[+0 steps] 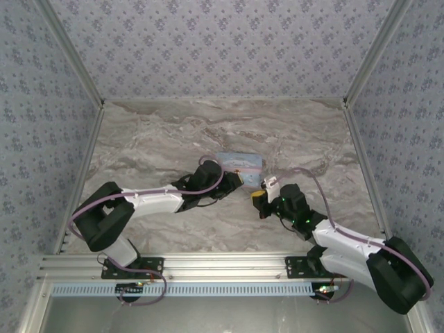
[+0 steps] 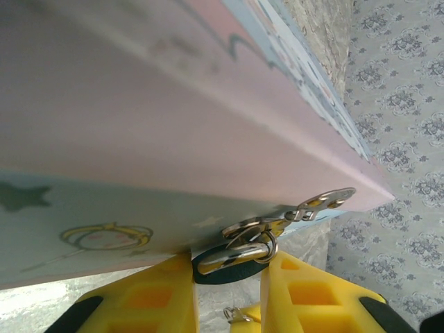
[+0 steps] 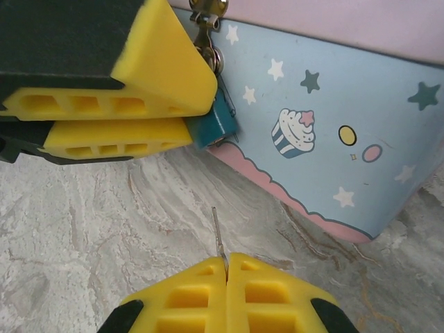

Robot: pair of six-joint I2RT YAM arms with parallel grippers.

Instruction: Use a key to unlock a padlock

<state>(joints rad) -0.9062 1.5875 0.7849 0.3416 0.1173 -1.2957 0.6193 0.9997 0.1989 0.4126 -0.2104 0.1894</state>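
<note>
Small blue-teal padlock [image 3: 214, 125] sits upper-left of centre in the right wrist view, body poking out from between the two yellow fingers of the left gripper [image 3: 191, 119], which is clamped on it. In the left wrist view the padlock [image 2: 225, 267] is at bottom centre, wedged between that gripper's [image 2: 229, 277] fingers. Its silvery shackle [image 2: 246, 248] is threaded through the metal hasp [image 2: 322, 201] on the front of the light-blue, pink-lidded rectangular tin [image 2: 173, 125] that takes up the top of the frame. Thin dark metal key [image 3: 218, 236] is at lower centre of the right wrist view, blade pointing up toward the padlock but well apart from it. The right gripper [image 3: 227, 267] has its yellow fingers pressed together on the key's lower end. Tin [image 3: 333, 132] with cupcake and star print runs across the upper right, standing on the grey marble-pattern table [image 3: 83, 229]. Top view: tin [image 1: 239, 162] mid-frame, left gripper [image 1: 239, 179] touching its lower edge, right gripper [image 1: 260, 198] just below and right of it.
</note>
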